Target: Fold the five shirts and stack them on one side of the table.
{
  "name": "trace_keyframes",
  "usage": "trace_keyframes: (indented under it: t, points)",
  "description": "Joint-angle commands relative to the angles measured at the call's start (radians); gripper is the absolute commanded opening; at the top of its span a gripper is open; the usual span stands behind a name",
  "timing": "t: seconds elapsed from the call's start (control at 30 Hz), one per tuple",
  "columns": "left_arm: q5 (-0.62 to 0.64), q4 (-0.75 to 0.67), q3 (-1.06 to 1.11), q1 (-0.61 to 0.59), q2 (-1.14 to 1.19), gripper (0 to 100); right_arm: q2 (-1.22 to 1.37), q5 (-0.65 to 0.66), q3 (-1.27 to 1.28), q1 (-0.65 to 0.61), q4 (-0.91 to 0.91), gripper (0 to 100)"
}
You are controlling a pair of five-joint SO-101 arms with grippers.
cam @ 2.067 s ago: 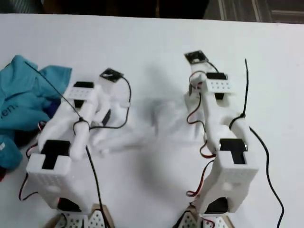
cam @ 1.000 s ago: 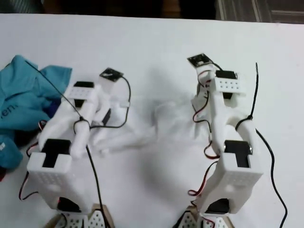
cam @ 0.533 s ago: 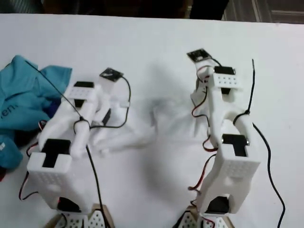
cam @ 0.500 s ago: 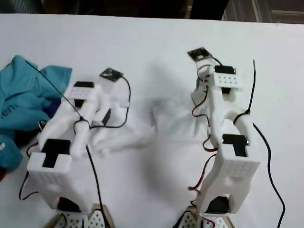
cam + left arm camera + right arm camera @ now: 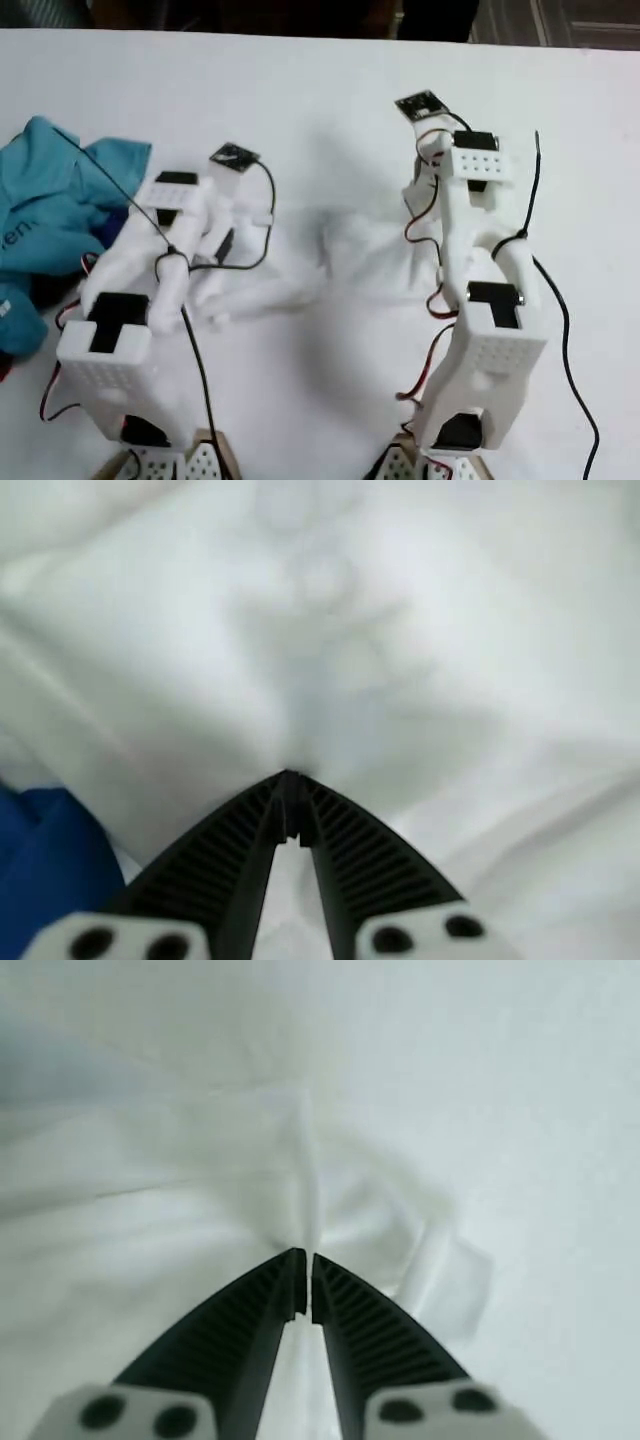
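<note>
White shirt (image 5: 345, 262) lies crumpled on the counter (image 5: 300, 80), pale against the pale surface, stretching from under our left arm (image 5: 130, 270) across to our right arm (image 5: 480, 300). Our left end effector (image 5: 289, 778) has its jaws pressed together on a ridge of the white cloth. Our right end effector (image 5: 305, 1258) likewise pinches a fold, with a crease running away from its tips across the fabric. Each arm therefore grips its own end of the garment, and neither is nearer than the other.

What the coming move turns on, we judge, is that the shirt's long axis runs left to right between the two grips, with the loose middle sagging on the counter between them. To spread or fold it cleanly, both grips would have to travel together, near or far, so the span stays level.

Teal shirts (image 5: 50, 220) sit heaped at the left edge, just beside the left arm. We see no folded stack yet, so the task looks to be in its early stages.
</note>
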Motion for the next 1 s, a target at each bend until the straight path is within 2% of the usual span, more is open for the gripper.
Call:
trace_keyframes:
  t: [0.0, 0.1, 0.33, 0.67, 0.73, 0.83, 0.97]
  points:
    - [0.006, -0.031, -0.013, 0.000, 0.005, 3, -0.002, 0.002, -0.032, -0.016, 0.016, 7.0]
    - [0.005, -0.031, -0.013, 0.000, 0.005, 3, -0.002, 0.002, -0.032, -0.033, 0.030, 10.1]
    - [0.005, -0.031, -0.013, 0.000, 0.005, 3, 0.013, 0.002, -0.034, -0.094, 0.038, 10.1]
    - [0.008, -0.031, -0.012, -0.002, 0.005, 3, 0.120, 0.009, -0.044, -0.090, 0.035, 10.1]
    - [0.008, -0.031, -0.012, -0.002, 0.005, 3, 0.111, 0.009, -0.068, -0.087, 0.036, 8.7]
    - [0.008, -0.031, -0.012, -0.002, 0.005, 3, 0.111, 0.006, -0.115, -0.079, 0.039, 1.2]
    - [0.008, -0.031, -0.012, -0.002, 0.005, 3, 0.108, 0.003, -0.160, -0.076, 0.042, 1.9]
